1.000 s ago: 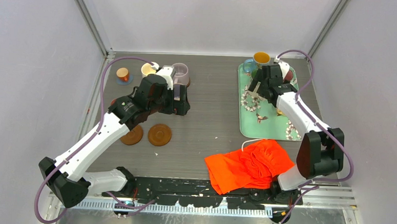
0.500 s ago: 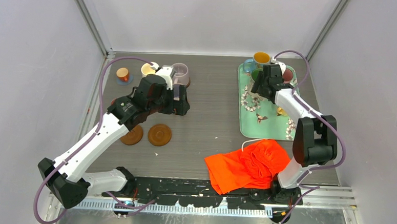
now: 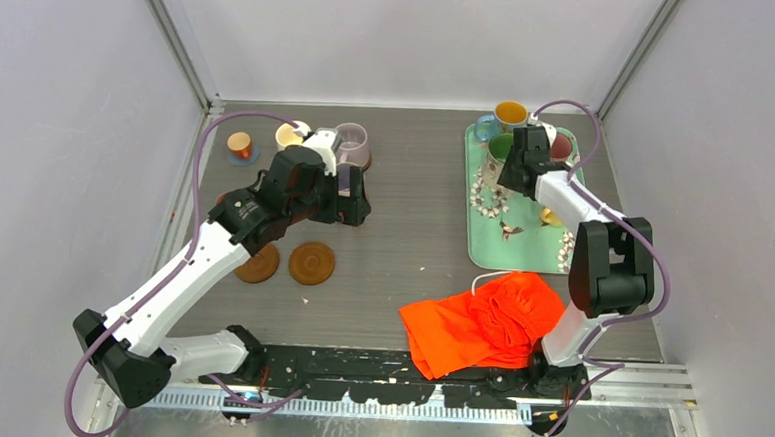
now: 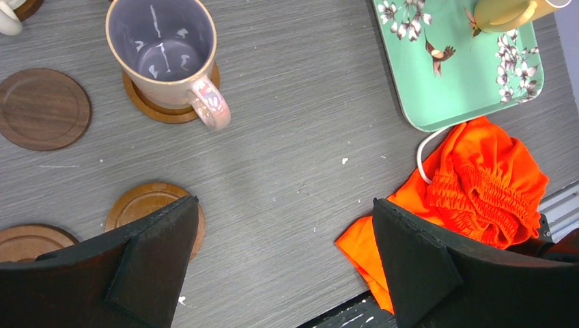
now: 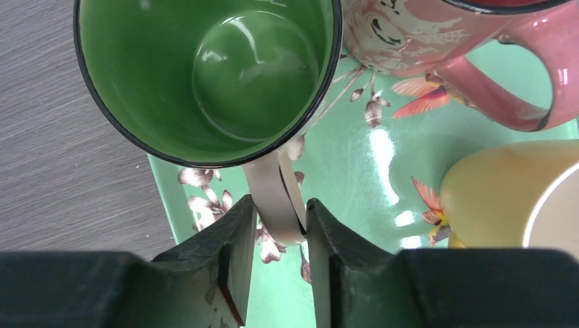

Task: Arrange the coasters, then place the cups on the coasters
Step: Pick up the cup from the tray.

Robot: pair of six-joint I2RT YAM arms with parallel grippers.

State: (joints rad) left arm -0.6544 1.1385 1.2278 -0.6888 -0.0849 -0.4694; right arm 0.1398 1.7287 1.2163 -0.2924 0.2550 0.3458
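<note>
My right gripper [image 5: 280, 219] has reached forward to the green mug [image 5: 205, 75] on the teal tray [image 5: 355, 157] and narrowed onto its handle, pinching it. My left gripper [image 4: 283, 205] hangs wide open and empty near the lilac mug [image 4: 164, 51], which sits on a coaster [image 4: 147, 109].

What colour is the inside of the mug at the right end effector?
The mug is glossy green inside, dark-rimmed; clearest in the right wrist view.
</note>
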